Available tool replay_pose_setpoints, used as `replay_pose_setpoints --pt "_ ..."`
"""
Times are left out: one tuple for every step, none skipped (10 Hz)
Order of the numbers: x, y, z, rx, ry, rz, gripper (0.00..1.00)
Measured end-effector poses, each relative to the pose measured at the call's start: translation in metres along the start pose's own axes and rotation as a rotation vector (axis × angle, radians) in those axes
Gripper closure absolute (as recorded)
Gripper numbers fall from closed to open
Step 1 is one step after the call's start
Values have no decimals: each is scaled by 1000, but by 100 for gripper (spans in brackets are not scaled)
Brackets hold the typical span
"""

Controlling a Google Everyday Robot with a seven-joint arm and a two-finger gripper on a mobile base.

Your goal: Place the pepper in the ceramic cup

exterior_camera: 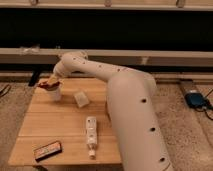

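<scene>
Looks like we're at the drop step: our hand (48,83) sits right over the ceramic cup (53,92), grasping the pepper (46,85). Next we just let go straight down into it.

Wooden table (60,125) on speckled floor (185,130) (dark wall (125,30) behind).

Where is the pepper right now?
In the camera view the pepper is at the far left of the table, at the gripper, right over the mouth of the ceramic cup.
</scene>
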Motion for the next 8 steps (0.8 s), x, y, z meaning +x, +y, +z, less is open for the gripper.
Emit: replay_pose_setpoints --pt "-1 1 -1 -8 -10 0 35" --pt "-2 2 -3 -15 -18 0 35" --pt "-3 3 -4 -23 -29 2 35" --pt "-3 3 -6 -29 -38 4 35" --pt "-3 3 -7 -37 -47 5 35" --pt "-4 4 -7 -46 -58 9 35" --pt "-3 3 -8 -48 -62 12 35" --pt "-3 3 -8 -48 -61 12 35"
